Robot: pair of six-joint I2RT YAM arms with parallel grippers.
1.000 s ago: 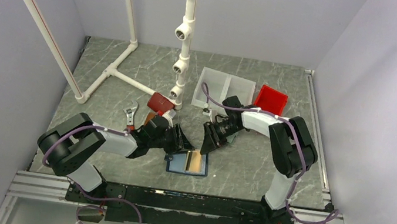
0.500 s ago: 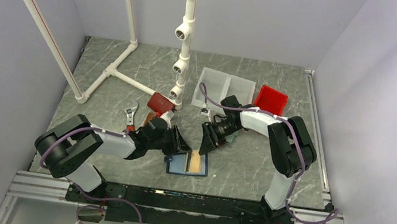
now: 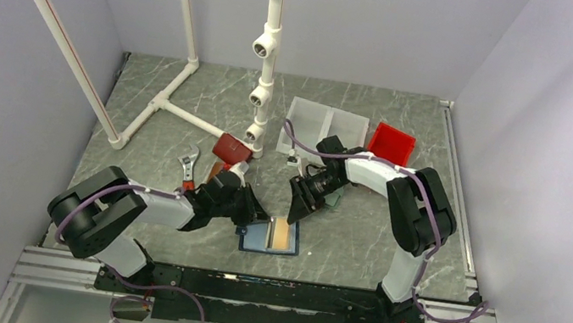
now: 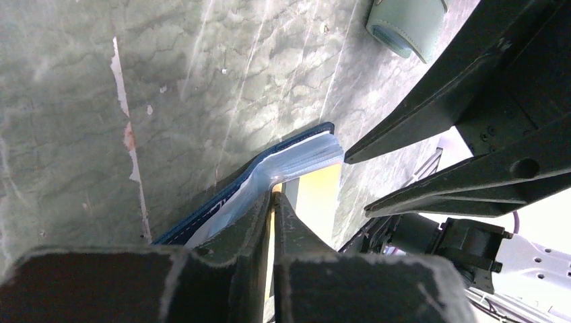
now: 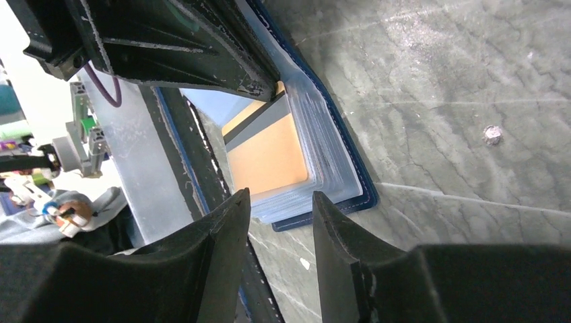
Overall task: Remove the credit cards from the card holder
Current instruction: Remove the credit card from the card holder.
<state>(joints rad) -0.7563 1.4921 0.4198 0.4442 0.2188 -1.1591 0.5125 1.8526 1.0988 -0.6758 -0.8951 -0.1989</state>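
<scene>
The card holder (image 3: 254, 241) lies open near the table's front, navy outside (image 5: 360, 195) and light blue inside, with a stack of clear sleeves (image 4: 303, 151). An orange credit card (image 3: 281, 233) with a grey stripe lies on top (image 5: 269, 158). My left gripper (image 3: 256, 213) comes in low from the left. Its jaws are pressed together (image 4: 273, 195) with a thin orange card edge between them, and the sleeve beside them is curled up. My right gripper (image 3: 293, 211) hangs open just above the holder's far end (image 5: 281, 195), its fingers either side of the sleeve stack, apart from it.
A grey-green wallet (image 4: 407, 23) lies just behind the right gripper. A dark red wallet (image 3: 231, 149) and a wrench (image 3: 189, 166) lie behind the left arm. A white pipe frame (image 3: 266, 47), a clear tray (image 3: 324, 124) and a red bin (image 3: 390, 143) stand at the back.
My left gripper's jaws have closed at the holder's left side, and the arm has drawn slightly left. The right gripper has edged left over the holder and opened a little.
</scene>
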